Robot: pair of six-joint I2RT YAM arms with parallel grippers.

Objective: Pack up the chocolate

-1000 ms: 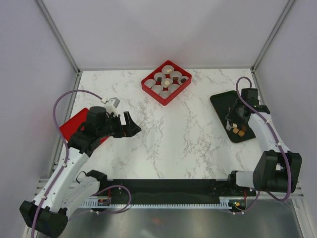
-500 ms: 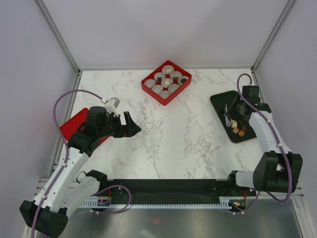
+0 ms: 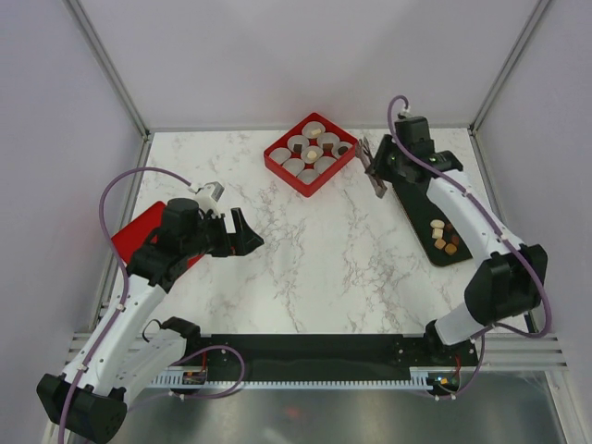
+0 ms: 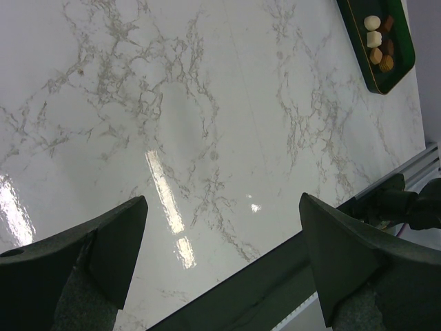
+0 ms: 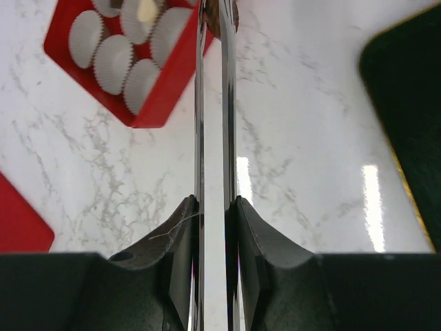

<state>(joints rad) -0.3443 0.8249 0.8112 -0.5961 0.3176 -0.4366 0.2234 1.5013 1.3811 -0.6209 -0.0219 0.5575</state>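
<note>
Several brown and tan chocolate pieces [image 3: 443, 239] lie on the dark green tray [image 3: 414, 190] at the right; the left wrist view shows them too, chocolate pieces [image 4: 379, 43]. My right gripper [image 3: 377, 168] is shut on long metal tweezers [image 5: 212, 117]. The tweezer tips pinch one brown chocolate piece [image 5: 222, 16] just beside the right corner of the red box [image 3: 283, 167]. White paper cups [image 5: 114, 62] fill that box; one cup holds a tan piece [image 3: 314, 154]. My left gripper [image 3: 244, 232] hangs open over bare marble with nothing between its fingers.
A flat red lid [image 3: 135, 232] lies under the left arm near the table's left edge. The dark tray rim [image 5: 375, 103] sits right of the tweezers. A black rail [image 4: 275, 276] runs along the table's near edge.
My right arm has swung from over the dark tray up and left to the red box, carrying the tweezers with a piece. The left arm has not moved.
</note>
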